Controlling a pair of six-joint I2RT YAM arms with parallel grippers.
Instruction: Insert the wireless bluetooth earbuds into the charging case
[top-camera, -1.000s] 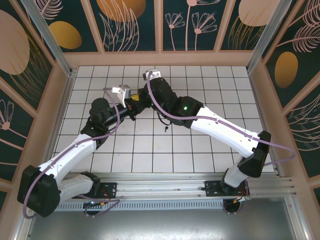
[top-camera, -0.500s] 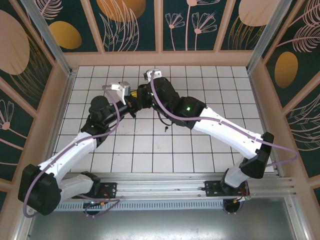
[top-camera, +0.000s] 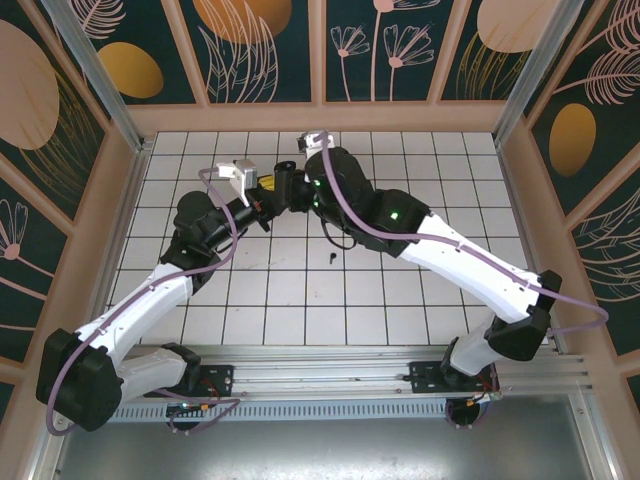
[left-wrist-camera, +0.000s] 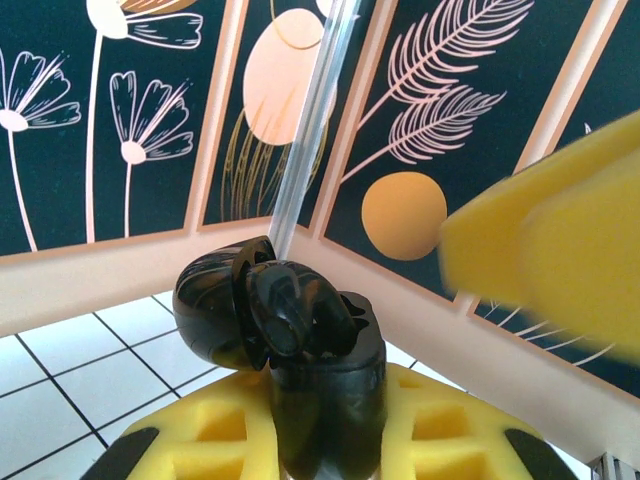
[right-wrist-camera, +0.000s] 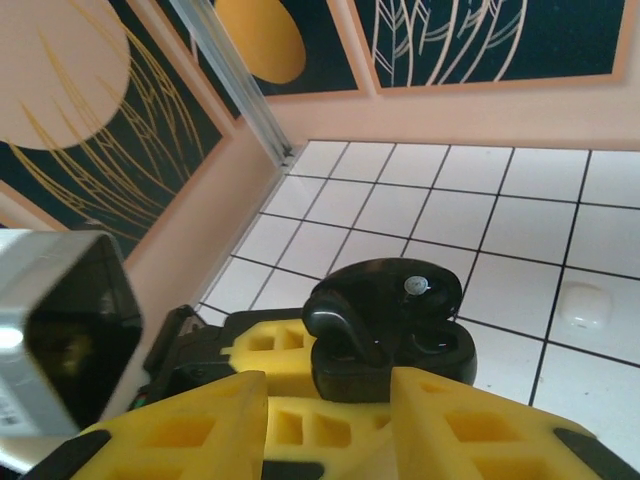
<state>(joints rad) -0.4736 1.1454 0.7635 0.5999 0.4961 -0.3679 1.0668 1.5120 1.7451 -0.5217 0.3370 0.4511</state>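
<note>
My left gripper (top-camera: 268, 190) pinches the open charging case (right-wrist-camera: 395, 325), my right gripper (right-wrist-camera: 335, 395) spread just short of the black earbud (right-wrist-camera: 342, 332) in it; the earbud still sits askew, so next I keep working on seating it.

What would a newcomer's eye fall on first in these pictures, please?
The open black charging case, clamped in the left gripper over the far middle of the tiled table, draws the eye first. The right gripper hangs open close to it, and one small black earbud lies alone on a tile nearer the bases.
</note>
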